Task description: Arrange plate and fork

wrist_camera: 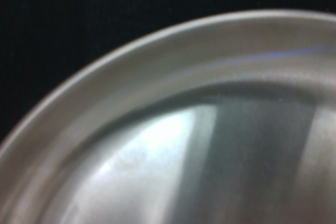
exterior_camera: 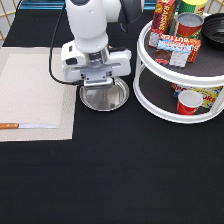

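The round silver plate [exterior_camera: 106,97] lies on the black tablecloth just off the right edge of the beige placemat [exterior_camera: 35,90]. My gripper [exterior_camera: 97,86] is low over the plate's far rim, with the white hand covering that part of it. The wrist view is filled by the plate's raised rim and shiny inner surface [wrist_camera: 187,150] from very close. The fork is not in view in either picture.
A wooden-handled knife [exterior_camera: 27,126] lies near the placemat's lower edge. A white two-tier turntable [exterior_camera: 150,97] at the exterior view's right holds cans, boxes and a red cup [exterior_camera: 189,102]. A black pan [exterior_camera: 216,27] is at the top right.
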